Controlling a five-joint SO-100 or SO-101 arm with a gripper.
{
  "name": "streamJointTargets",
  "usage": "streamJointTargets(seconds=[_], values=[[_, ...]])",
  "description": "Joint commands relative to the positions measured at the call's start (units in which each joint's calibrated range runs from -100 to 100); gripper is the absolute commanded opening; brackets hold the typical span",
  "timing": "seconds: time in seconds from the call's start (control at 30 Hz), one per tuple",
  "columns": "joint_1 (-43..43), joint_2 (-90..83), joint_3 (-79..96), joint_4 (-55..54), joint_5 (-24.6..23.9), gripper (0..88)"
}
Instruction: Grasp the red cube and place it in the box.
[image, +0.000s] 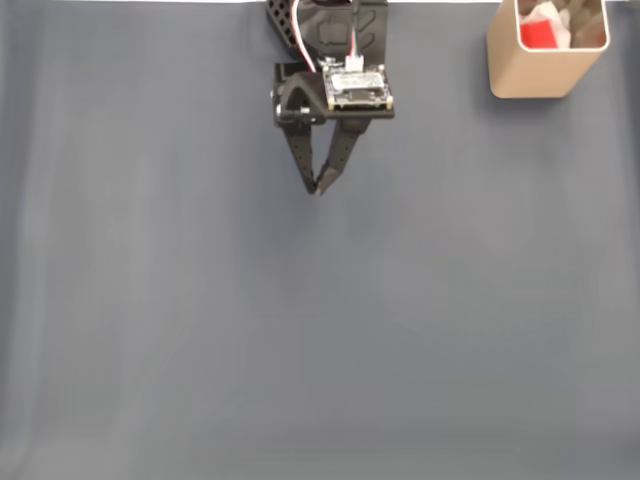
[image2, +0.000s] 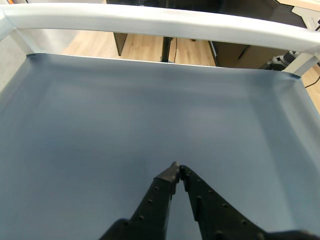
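Red cube (image: 537, 34) sits inside the box (image: 535, 75), top right corner of the fixed view. We see just a red patch against the pale interior; the near wall hides its lower part, so we can't tell how it rests or whether it touches the bottom. There is pale stuff next to it in the box, too small and washed out for us to identify. The box's top rim is cut off by the frame edge.

Gripper (image: 318, 188) is well apart from the box, near top centre of the fixed view, tips pointing down-frame over the grey mat (image: 300, 350). Fingers meet at the tips, nothing between them. In the wrist view we see the same: gripper (image2: 176, 167) with the two black fingertips touching, empty. We can tell from the wrist view that the tips hang above the mat.

Arm body is clipped by the top edge of the fixed view; we make out a small circuit board (image: 357, 87) with wires on it. In the wrist view, a white frame rail (image2: 150, 20) crosses the far edge of the mat, with wood floor (image2: 145, 50) and dark furniture legs behind it, blurred.
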Motion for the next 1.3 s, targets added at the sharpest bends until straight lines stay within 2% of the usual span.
streamJointTargets(seconds=[0.0,0.37,0.83,1.03,1.27], values=[[0.18,-5.68,4.36,-1.01,-0.34,0.2],[-2.44,-15.46,19.31,-0.11,-1.42,0.2],[-5.07,-16.5,19.4,20.82,-4.05,0.1],[-4.86,-16.5,19.4,28.61,-7.67,0.1],[-5.07,-16.5,19.4,33.87,-6.25,0.6]])
